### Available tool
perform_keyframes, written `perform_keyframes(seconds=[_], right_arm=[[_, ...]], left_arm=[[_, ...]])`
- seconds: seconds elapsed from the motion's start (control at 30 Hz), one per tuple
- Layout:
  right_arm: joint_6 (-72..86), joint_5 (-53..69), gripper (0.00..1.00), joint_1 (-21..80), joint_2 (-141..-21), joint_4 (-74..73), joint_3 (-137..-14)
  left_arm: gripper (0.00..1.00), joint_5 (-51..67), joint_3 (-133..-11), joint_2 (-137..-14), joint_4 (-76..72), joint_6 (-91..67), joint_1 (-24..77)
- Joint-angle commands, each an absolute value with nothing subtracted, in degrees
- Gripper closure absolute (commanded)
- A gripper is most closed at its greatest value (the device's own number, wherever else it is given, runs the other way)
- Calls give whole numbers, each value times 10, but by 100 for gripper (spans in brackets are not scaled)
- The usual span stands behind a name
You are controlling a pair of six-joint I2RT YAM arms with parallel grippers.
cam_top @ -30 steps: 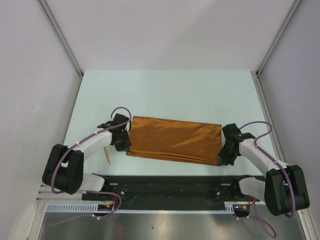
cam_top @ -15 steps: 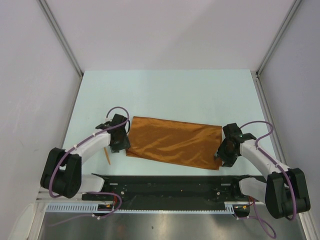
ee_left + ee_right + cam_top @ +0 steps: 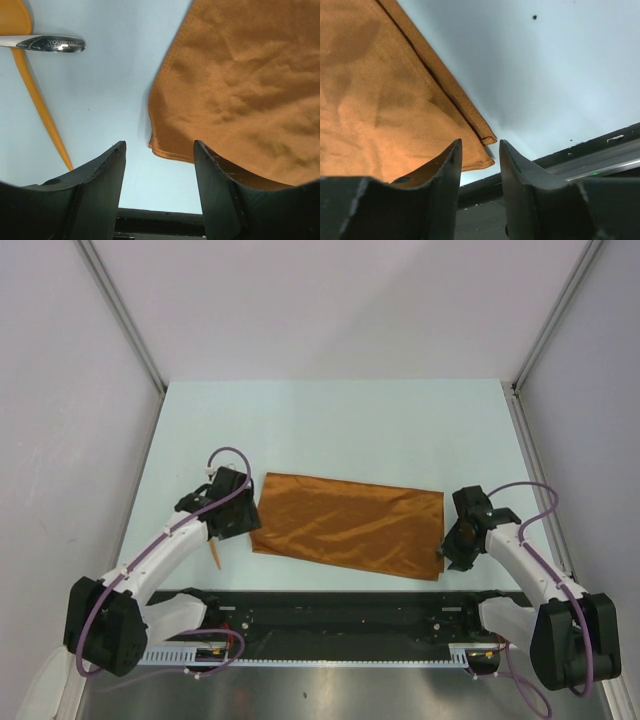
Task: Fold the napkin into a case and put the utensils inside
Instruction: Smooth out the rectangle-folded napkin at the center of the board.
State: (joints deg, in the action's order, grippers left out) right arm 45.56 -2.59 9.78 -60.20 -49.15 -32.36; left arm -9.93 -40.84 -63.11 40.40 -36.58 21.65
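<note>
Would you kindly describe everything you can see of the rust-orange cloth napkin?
The rust-orange cloth napkin is soft, matte and lightly wrinkled, folded into a wide rectangle, with stacked layers showing at its near right corner. It lies flat on the pale table, slightly skewed. The open left gripper and open right gripper sit by its near corners, gripping nothing.

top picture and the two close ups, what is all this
The top picture looks down on a table with two robot arms bolted at its near edge. The other two come from cameras on the wrists, so the dark prongs are each arm's own fingers. A folded rust-orange napkin lies flat between the arms; a thin orange utensil lies beside it on the left. The left gripper and right gripper are both open, at the napkin's near corners, holding nothing.
</note>
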Motion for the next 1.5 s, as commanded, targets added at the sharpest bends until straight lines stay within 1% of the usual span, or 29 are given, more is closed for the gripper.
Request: perform_keyframes(seconds=[0.0, 0.1, 0.13, 0.27, 0.5, 0.57, 0.6, 0.63, 0.7, 0.73, 0.8, 0.9, 1.0, 1.13, 1.27, 1.3, 1.33, 1.37, 1.47], right_arm=[[484, -33, 62, 130, -592, -501, -324], [504, -36, 61, 157, -596, -504, -312], [505, -34, 60, 160, -596, -504, -309], [519, -34, 60, 178, -595, -505, -296], [530, -27, 62, 185, -598, -488, -279], [532, -33, 69, 185, -600, -487, -279], [532, -36, 73, 185, -601, -488, -280], [533, -38, 78, 186, -599, -490, -283], [534, -40, 80, 186, -593, -492, -284], [533, -40, 85, 186, -590, -493, -285], [533, -40, 92, 186, -590, -493, -286], [533, -40, 99, 185, -593, -490, -286], [533, -40, 100, 185, -594, -489, -286], [534, -42, 100, 185, -591, -490, -289], [531, -49, 100, 185, -586, -495, -299], [527, -53, 100, 185, -586, -499, -309], [522, -57, 100, 185, -586, -502, -315], [519, -69, 100, 180, -586, -507, -322], [488, -84, 100, 155, -591, -508, -354]], left_arm=[[39, -91, -418, -670, 403, -362, 216], [39, -85, -420, -711, 399, -369, 214], [41, -84, -416, -714, 394, -371, 214], [42, -80, -402, -712, 372, -374, 214], [42, -96, -404, -710, 380, -372, 214], [42, -100, -404, -712, 381, -374, 214], [44, -102, -404, -713, 381, -374, 214], [45, -106, -404, -715, 384, -374, 214], [45, -108, -404, -719, 383, -374, 214], [45, -110, -404, -721, 381, -373, 214], [46, -110, -404, -733, 381, -372, 214], [48, -111, -405, -749, 384, -370, 215], [50, -106, -398, -753, 381, -374, 220], [54, -87, -385, -751, 367, -383, 222], [64, -81, -387, -762, 349, -384, 223], [72, -78, -392, -763, 340, -381, 223], [75, -81, -395, -766, 338, -373, 223], [86, -83, -400, -767, 339, -369, 224], [100, -112, -425, -765, 361, -348, 232]])
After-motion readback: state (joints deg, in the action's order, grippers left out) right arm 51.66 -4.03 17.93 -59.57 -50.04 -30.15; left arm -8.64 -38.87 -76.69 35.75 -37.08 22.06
